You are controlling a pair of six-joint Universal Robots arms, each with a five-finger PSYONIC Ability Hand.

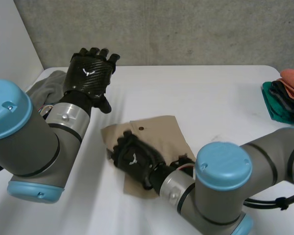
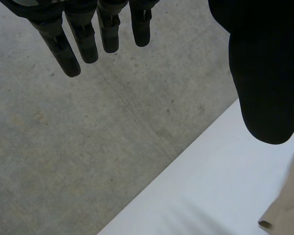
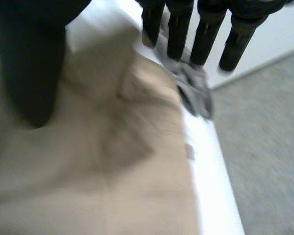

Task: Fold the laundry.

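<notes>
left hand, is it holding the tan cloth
No, the left hand is raised and open, well apart from the tan cloth, which lies under the right hand.

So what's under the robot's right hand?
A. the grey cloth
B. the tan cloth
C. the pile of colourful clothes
B: the right hand is open over the tan cloth; the grey cloth and the colourful pile lie off at the sides.

Both splayed: left hand (image 1: 90, 73) raised, right hand (image 1: 134, 159) low.
</notes>
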